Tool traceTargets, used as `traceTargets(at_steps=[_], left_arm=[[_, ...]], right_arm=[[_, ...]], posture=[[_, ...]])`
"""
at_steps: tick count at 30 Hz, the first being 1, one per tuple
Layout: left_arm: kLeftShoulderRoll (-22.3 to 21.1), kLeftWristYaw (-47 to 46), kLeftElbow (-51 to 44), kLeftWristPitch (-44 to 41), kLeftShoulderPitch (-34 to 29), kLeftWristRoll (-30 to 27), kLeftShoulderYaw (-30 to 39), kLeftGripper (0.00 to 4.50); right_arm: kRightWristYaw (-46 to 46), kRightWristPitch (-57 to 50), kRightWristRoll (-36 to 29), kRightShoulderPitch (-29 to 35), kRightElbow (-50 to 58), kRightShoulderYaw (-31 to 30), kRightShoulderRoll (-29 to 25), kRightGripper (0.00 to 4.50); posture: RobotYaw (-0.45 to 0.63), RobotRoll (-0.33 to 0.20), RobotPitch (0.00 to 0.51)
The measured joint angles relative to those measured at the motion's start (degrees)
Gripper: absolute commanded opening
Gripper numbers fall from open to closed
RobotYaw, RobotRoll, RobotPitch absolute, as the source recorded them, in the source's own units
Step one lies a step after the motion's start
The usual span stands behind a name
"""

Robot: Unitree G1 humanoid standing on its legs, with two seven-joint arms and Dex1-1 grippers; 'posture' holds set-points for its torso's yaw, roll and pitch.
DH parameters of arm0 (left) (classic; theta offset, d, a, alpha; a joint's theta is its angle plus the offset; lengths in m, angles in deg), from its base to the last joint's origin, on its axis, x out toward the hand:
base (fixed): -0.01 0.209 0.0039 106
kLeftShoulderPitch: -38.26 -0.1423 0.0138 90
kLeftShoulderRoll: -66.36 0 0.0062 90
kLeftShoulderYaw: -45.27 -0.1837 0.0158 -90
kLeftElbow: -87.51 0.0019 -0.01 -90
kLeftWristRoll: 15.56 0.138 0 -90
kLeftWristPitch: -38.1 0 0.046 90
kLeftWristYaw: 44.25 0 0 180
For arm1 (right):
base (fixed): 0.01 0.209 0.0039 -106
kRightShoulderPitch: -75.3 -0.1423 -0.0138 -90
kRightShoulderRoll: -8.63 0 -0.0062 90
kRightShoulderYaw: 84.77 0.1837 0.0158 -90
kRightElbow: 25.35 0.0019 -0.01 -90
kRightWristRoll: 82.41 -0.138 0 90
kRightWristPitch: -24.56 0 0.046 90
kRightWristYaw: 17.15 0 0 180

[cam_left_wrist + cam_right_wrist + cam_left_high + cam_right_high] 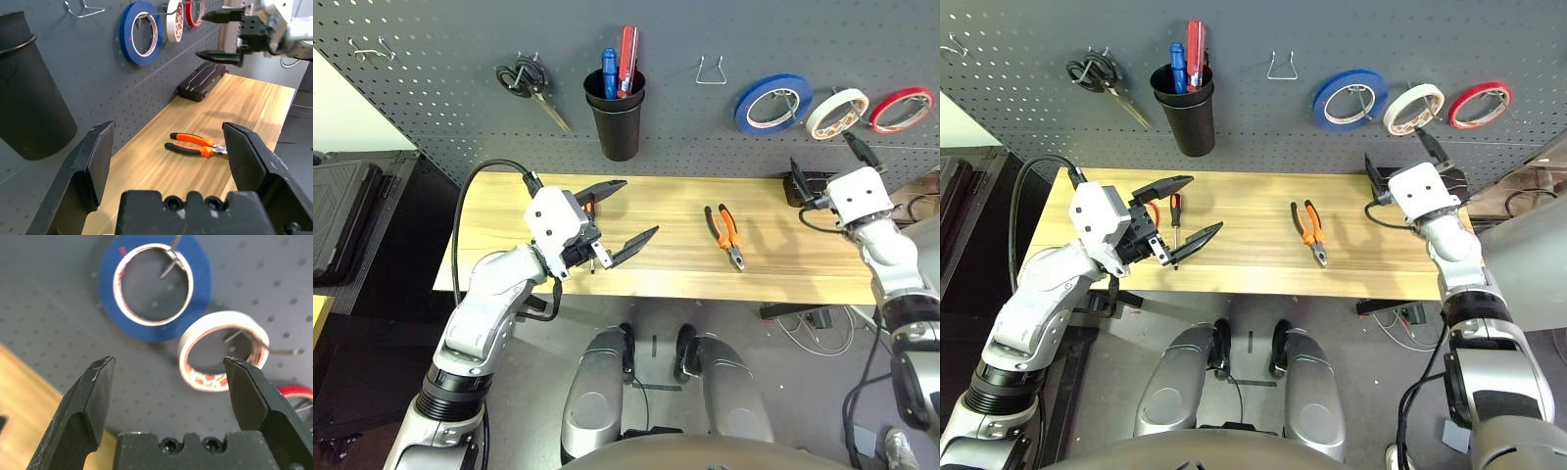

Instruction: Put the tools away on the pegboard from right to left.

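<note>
Three tape rolls hung side by side on the pegboard: the blue tape roll, then the white tape roll on its wire hook, then the red tape roll. I judged the white one put away. My right pincer stood spread and empty just below that white roll and apart from it, a fair place to back off from. My left pincer was spread too, holding nothing, hovering over the tabletop below the black cup holder. The pliers lay flat on the bare wood below an empty wire hook, which seemed the next slot leftward. The screwdriver lay close by my left pincer. Wood around the pliers was open, so I reckoned a grip from above had room. A black case sat against the pegboard's foot, below the rolls, near my right wrist.
</note>
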Motion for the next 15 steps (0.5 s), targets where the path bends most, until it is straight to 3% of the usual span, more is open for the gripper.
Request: traceTargets(at_steps=[6,15], left_arm=[[-0.3,-0.1,-2.9,-2.0,-0.2,-1.1,1.3,4.5],[-0.8,-1.1,-9.5,-8.2,-0.6,-5.6,3.6,4.5]], right_arm=[[-2.8,-0.8,-1.8,3.8,1.3,0.0,0.3,4.42],[-9.2,-18.0,-5.2,7.0,7.2,-0.2,2.8,4.42]], posture=[[0.22,0.0,0.215],[0.24,0.0,0.216]])
